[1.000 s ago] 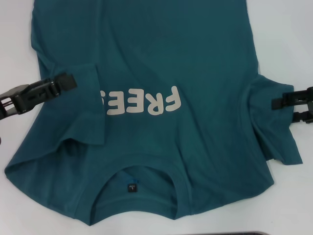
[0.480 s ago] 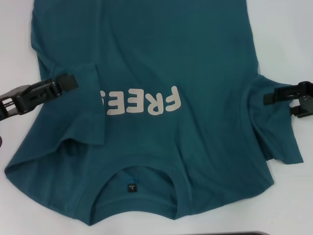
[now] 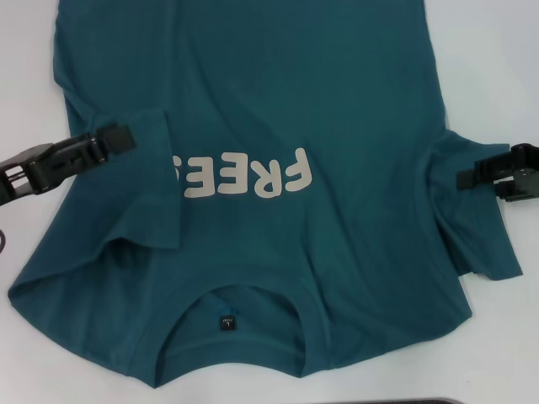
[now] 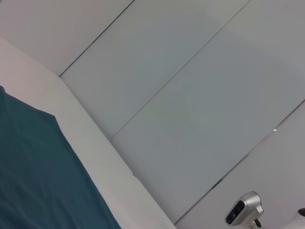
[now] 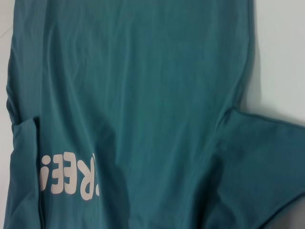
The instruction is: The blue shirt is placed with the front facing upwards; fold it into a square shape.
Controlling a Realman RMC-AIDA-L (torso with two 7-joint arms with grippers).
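Shirt: the blue shirt (image 3: 269, 126) lies flat on the white table (image 3: 488, 76), left sleeve folded inward, covering part of the lettering
Left gripper (image 3: 114, 139): at sleeve fold; fingers unclear
Right gripper (image 3: 472, 177): over right sleeve; fingers unclear

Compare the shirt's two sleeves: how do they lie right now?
On the blue shirt, the left sleeve is folded inward over the chest, covering the end of the lettering; the right sleeve lies spread outward on the table. The left gripper and right gripper each sit at one.
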